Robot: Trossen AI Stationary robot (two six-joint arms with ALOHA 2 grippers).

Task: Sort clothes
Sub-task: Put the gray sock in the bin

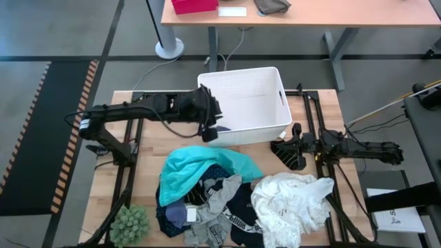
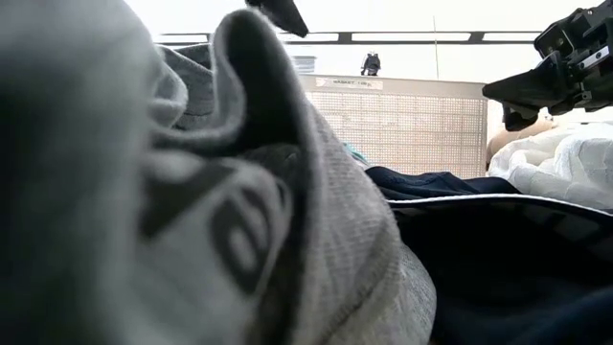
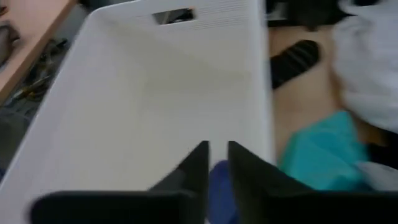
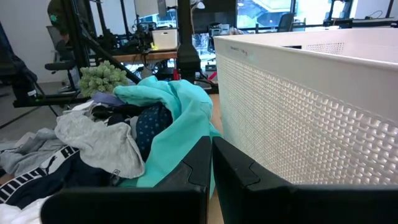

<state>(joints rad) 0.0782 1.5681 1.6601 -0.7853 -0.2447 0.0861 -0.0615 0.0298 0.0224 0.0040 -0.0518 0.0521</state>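
The clothes lie heaped on the near half of the table: a teal one (image 1: 193, 169), a navy patterned one (image 4: 152, 124), a grey one (image 1: 213, 207), a black one with white print (image 1: 241, 217) and a large white one (image 1: 289, 200). My left gripper (image 1: 210, 131) hangs over the near left corner of the white bin (image 1: 241, 83). Its fingers are almost together, with a narrow gap. My right gripper (image 1: 286, 153) rests shut beside the bin's right near corner, touching nothing. My left gripper's two fingers slant down over the bin's rim from the table's left. The fingers would hide any place of contact with the small blue cloth, so whether they are on it, and on which part, cannot be told. The cloth is clear of the pile.
A green spiky plant (image 1: 129, 224) stands at the table's near left corner. The grey garment (image 2: 239, 192) fills most of the low view. The bin's tall perforated wall (image 4: 298, 106) stands right beside my right gripper. A desk (image 1: 310, 14) stands beyond the table's far edge.
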